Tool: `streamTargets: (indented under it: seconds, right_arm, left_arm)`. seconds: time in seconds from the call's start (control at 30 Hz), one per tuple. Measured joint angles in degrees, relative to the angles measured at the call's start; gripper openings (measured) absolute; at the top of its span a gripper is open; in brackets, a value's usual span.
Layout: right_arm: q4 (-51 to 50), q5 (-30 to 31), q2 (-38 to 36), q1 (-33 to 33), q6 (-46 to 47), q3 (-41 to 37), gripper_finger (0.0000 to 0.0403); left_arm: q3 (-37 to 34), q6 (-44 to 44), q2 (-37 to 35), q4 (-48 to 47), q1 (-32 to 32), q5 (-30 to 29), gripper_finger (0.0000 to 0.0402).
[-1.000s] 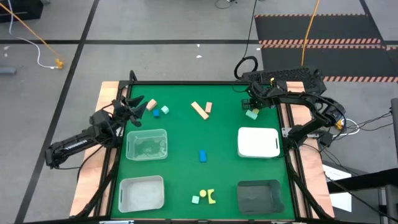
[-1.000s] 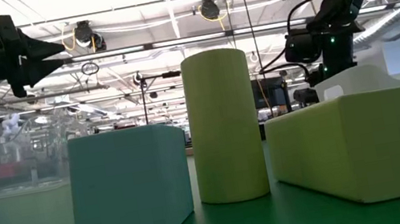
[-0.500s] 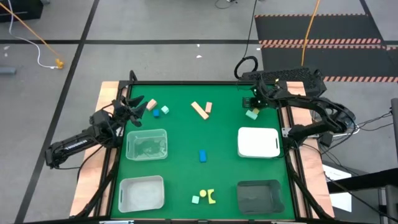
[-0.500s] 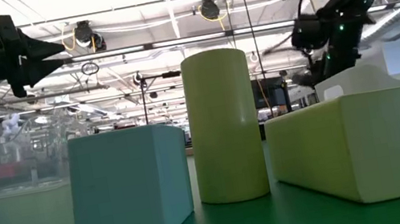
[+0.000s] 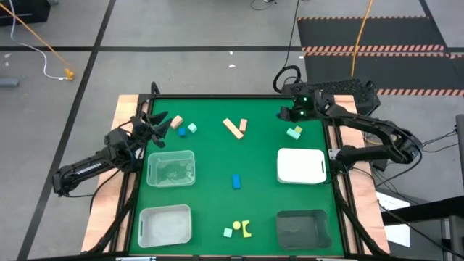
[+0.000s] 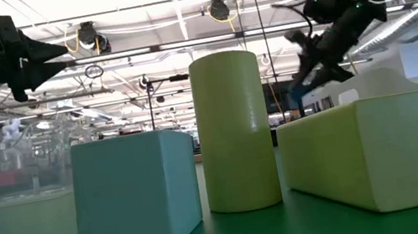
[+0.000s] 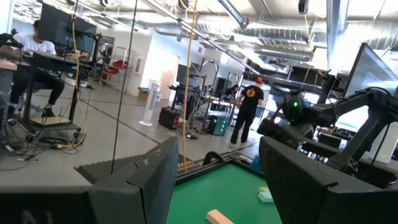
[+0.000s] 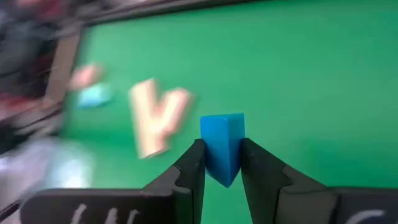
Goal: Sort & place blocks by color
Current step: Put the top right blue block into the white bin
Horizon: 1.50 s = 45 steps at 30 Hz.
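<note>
Since 1 s ago your right gripper [image 5: 284,114] has lifted off the far-right teal block [image 5: 293,133]; overhead, all 4 trays look empty with about 10 blocks loose; right wrist shows jaws clamped on 1 blue wedge [image 8: 222,147]; left gripper [image 5: 154,129] waits, spread.

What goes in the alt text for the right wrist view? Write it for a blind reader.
The right gripper pinches a blue wedge-shaped block between its two dark fingers above the green table. Beyond lie two tan blocks forming a V, blurred.
</note>
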Motion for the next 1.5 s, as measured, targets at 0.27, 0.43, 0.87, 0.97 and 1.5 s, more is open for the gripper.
streamTargets:
  seconds: [0.27, 0.43, 0.87, 0.97, 1.5]
  right_arm:
    - [14.5, -7.1, -3.0, 3.0, 5.8, 0.1, 0.0072]
    - [22.9, -6.7, -4.0, 5.6, 7.8, 0.1, 0.0072]
    - [35.7, -6.4, -4.0, 15.7, 7.6, 0.1, 0.0072]
    - [37.6, -6.3, -4.0, 18.7, 7.4, 0.1, 0.0072]
    - [40.9, 2.8, -4.0, 25.7, 6.0, 0.1, 0.0073]
  left_arm:
    - [0.0, 0.0, 0.0, 0.0, 0.0, 0.0, 0.0225]
    - [0.0, 0.0, 0.0, 0.0, 0.0, 0.0, 0.0225]
    - [0.0, 0.0, 0.0, 0.0, 0.0, 0.0, 0.0225]
    - [0.0, 0.3, 0.0, 1.7, 0.0, 0.0, 0.0225]
    - [0.0, -15.7, 0.0, 29.6, 0.0, -1.0, 0.0225]
